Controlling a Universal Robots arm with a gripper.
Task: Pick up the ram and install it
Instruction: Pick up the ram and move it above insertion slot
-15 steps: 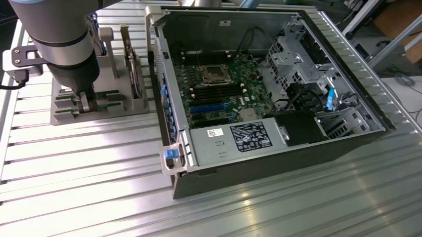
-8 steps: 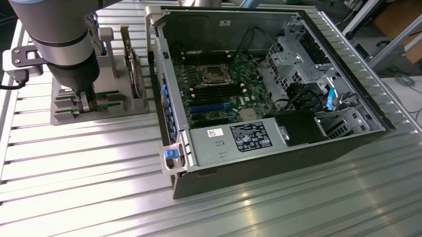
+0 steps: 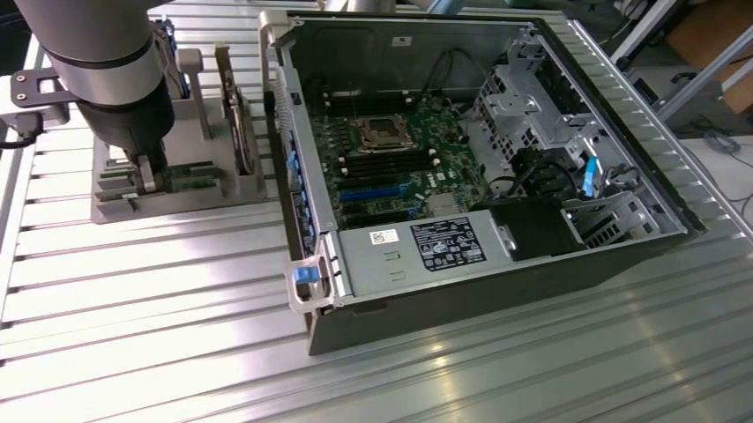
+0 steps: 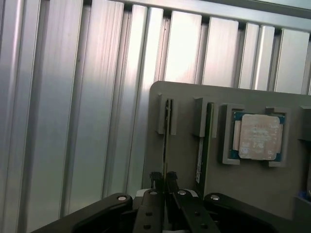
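The ram [image 4: 166,131] is a thin green stick standing on edge in a slot of the grey holder [image 4: 184,160]. My gripper [image 4: 164,175] is down over the middle of it, the two black fingers [image 4: 156,178] pressed against its sides. A second stick like it [image 4: 206,141] stands one slot over, untouched. In the exterior view the gripper [image 3: 151,176] reaches down into the holder [image 3: 118,207] at that view's left, with green board [image 3: 194,179] showing beside it.
A square silver CPU [image 4: 257,137] lies in a pocket of the holder. A hard drive [image 3: 242,123] stands upright in the holder. The open computer case [image 3: 309,123] lies at the exterior view's right, its motherboard's black memory slots [image 3: 376,163] exposed. Ribbed aluminium table [image 3: 153,300] all around.
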